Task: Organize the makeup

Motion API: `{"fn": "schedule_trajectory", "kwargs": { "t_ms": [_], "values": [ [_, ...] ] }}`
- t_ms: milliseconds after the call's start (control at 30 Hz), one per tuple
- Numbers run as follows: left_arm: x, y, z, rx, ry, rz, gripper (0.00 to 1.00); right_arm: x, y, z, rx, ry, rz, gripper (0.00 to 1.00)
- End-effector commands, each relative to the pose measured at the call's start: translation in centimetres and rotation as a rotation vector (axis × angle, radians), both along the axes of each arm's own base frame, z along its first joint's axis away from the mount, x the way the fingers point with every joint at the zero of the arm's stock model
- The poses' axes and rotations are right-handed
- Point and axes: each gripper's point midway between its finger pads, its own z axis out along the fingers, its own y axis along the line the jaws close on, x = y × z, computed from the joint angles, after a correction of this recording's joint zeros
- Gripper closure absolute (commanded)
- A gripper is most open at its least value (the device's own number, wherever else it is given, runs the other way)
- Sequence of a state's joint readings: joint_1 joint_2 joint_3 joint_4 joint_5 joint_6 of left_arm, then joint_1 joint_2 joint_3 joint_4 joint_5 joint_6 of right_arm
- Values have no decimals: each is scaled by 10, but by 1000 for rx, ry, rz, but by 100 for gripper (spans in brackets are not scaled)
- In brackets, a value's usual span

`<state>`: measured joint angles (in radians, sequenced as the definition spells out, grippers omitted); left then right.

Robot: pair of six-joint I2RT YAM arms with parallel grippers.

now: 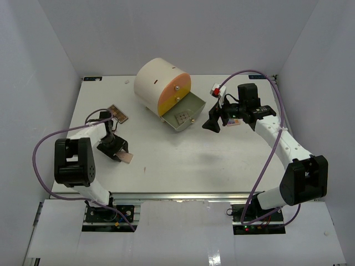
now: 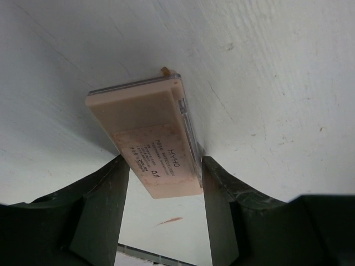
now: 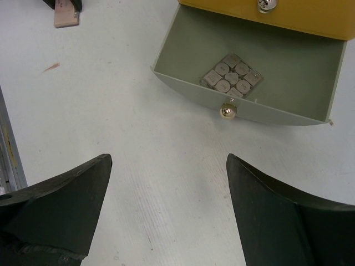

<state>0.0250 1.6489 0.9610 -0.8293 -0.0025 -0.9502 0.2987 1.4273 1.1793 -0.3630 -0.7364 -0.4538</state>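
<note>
My left gripper [image 1: 116, 151] is shut on a flat pinkish-tan rectangular palette [image 1: 126, 158] at the table's left. In the left wrist view the palette [image 2: 147, 133] sits label side up between my fingers, my left gripper [image 2: 163, 166] closed on its near end. The palette also shows in the right wrist view [image 3: 65, 14]. My right gripper [image 1: 212, 124] is open and empty over the table, in front of the open drawer [image 3: 188, 91]. A small square colour palette [image 3: 233, 76] lies in the drawer. A second rectangular palette [image 1: 117, 113] lies at the far left.
The cream cylindrical drawer unit [image 1: 161, 83] with an orange front stands at the back centre, its lower drawer [image 1: 191, 105] pulled out toward the right arm. A small pinkish item [image 1: 233, 122] lies partly hidden under the right wrist. White walls close in the sides.
</note>
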Motion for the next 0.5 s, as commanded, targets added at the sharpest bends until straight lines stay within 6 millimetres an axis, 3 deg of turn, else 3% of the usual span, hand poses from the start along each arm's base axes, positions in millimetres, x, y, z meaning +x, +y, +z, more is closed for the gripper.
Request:
{"fn": "schedule_trajectory", "kwargs": {
  "t_ms": [0,100,233,367,467],
  "values": [
    [26,-18,14,-81,-202,-170,93,-1,-2,11,19,-50,11,10],
    [37,-52,55,-161,-427,-346,100,-1,-2,11,19,-51,11,10],
    [40,-87,112,-201,-713,-548,100,0,-4,9,18,-50,6,10],
    [38,-136,159,-234,-896,-806,100,3,-6,4,7,-47,-5,10],
    [36,-174,186,-149,-989,-1034,100,7,-11,1,-11,-56,-28,10]
  ]
}}
